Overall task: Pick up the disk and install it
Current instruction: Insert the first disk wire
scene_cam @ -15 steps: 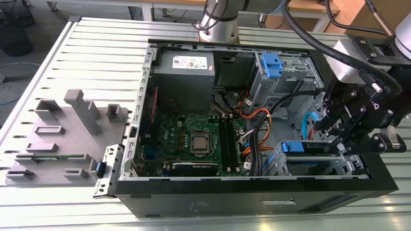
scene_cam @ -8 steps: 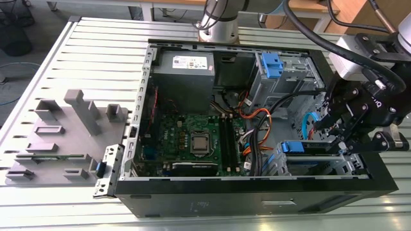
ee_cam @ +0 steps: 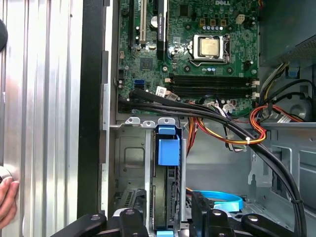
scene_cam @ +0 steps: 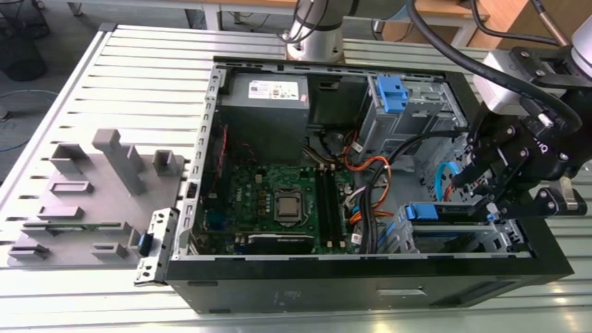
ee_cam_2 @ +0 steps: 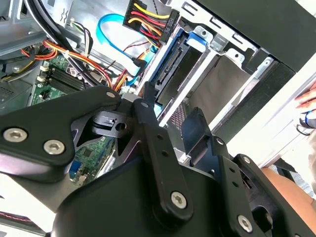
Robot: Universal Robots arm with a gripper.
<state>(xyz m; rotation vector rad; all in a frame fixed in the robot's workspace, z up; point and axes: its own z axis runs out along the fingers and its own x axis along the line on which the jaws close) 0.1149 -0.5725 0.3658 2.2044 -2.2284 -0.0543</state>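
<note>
While the computer case (scene_cam: 370, 291) lies open on the slatted bench (scene_cam: 138, 83), the gripper (scene_cam: 490, 184) hangs over the case's corner at the exterior view's lower right. The disk (scene_cam: 442, 212) sits in the drive bay at that corner, its blue carrier frame showing; in the first wrist view the disk (ee_cam: 167, 197) stands edge-on in the metal bay. Gripper fingers (ee_cam: 205, 217) flank the disk's end; whether they grip it cannot be told. A hand (ee_cam: 6, 200) rests at the bench edge.
</note>
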